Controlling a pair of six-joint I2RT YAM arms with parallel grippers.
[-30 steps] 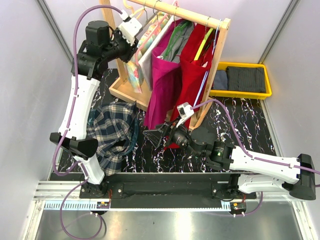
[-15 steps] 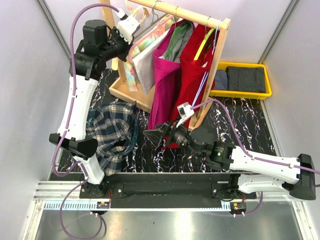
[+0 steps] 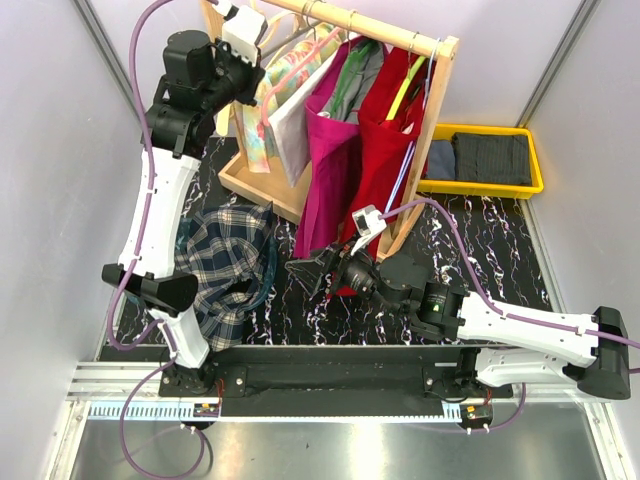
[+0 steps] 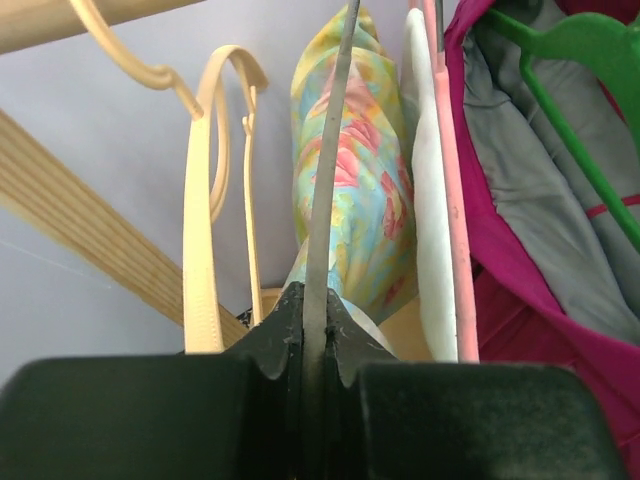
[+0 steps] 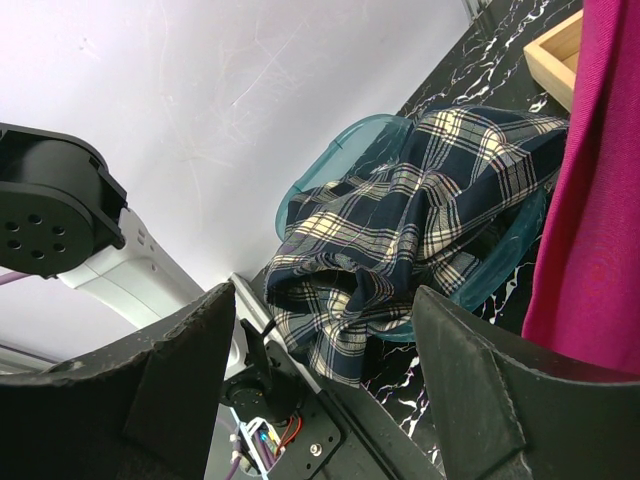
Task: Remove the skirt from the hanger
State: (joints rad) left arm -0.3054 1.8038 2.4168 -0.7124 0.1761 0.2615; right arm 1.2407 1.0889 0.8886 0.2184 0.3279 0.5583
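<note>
Floral cloth in yellow, pink and blue, the skirt [image 4: 355, 190] hangs at the left end of the wooden rack [image 3: 372, 31]. A thin grey hanger [image 4: 326, 190] runs up in front of it, and the left gripper [image 4: 305, 330] is clenched on that wire, high by the rack's rail. Whether the skirt hangs from this wire I cannot tell.

A bare cream hanger [image 4: 200, 210] hangs just left of the wire. To its right, packed close along the rack, come a white garment [image 3: 290, 125] with a pink hanger [image 4: 445, 150], a grey one on a green hanger [image 4: 570, 110], then magenta cloth [image 3: 325, 170] and red cloth [image 3: 385, 150].

The rack stands on a black table [image 3: 480, 240] veined with white, between pale lilac walls [image 3: 60, 150]. Left of the rack and nearer the arms, a plaid cloth [image 3: 225, 260] is heaped in a teal tub [image 5: 340, 150]. Right of the rack a yellow tray [image 3: 485, 187] holds dark folded clothes [image 3: 490, 155].

The right gripper [image 5: 320, 300] hangs low in front of the rack, jaws wide apart and grasping nothing.
</note>
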